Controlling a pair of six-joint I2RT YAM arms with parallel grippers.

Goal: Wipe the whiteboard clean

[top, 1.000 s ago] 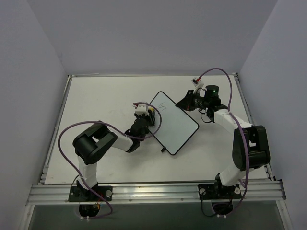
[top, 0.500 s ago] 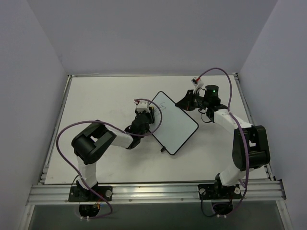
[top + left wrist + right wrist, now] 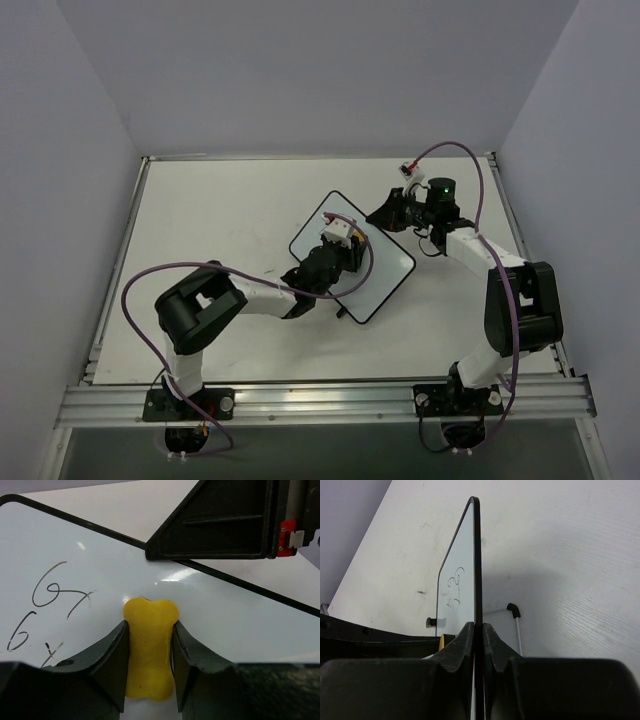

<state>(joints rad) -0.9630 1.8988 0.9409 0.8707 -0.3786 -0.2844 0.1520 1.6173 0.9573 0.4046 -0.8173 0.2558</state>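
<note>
The whiteboard [image 3: 386,262] sits a little to the 3 o'clock side of the table's [image 3: 220,205] middle, turned like a diamond in the top view, with its corners at 12, 3, 6 and 9 o'clock. It has a glossy white face and a thin black frame. How steeply it leans cannot be told.

In the left wrist view, dark handwritten marks [image 3: 56,585] lie on the board [image 3: 220,615] towards 9 o'clock, and a second line of marks [image 3: 27,632] sits below them towards 8 o'clock. In the right wrist view the board [image 3: 477,555] is seen almost edge-on, with the marks [image 3: 454,587] on the face at its 9 o'clock side. A small black foot [image 3: 513,609] shows at 3 o'clock of the frame.

The yellow eraser [image 3: 149,652] rests against the white face at 3 o'clock of the writing. The left gripper [image 3: 150,626] has its jaws closed narrowly on the eraser's two sides. In the top view this gripper [image 3: 350,238] reaches over the board from 8 o'clock.

The right gripper [image 3: 477,626] has its jaws pinched onto the board's frame, one on each side of the edge. In the top view it [image 3: 388,213] meets the board's edge at 1 o'clock. A purple cable [image 3: 470,155] loops above it.
</note>
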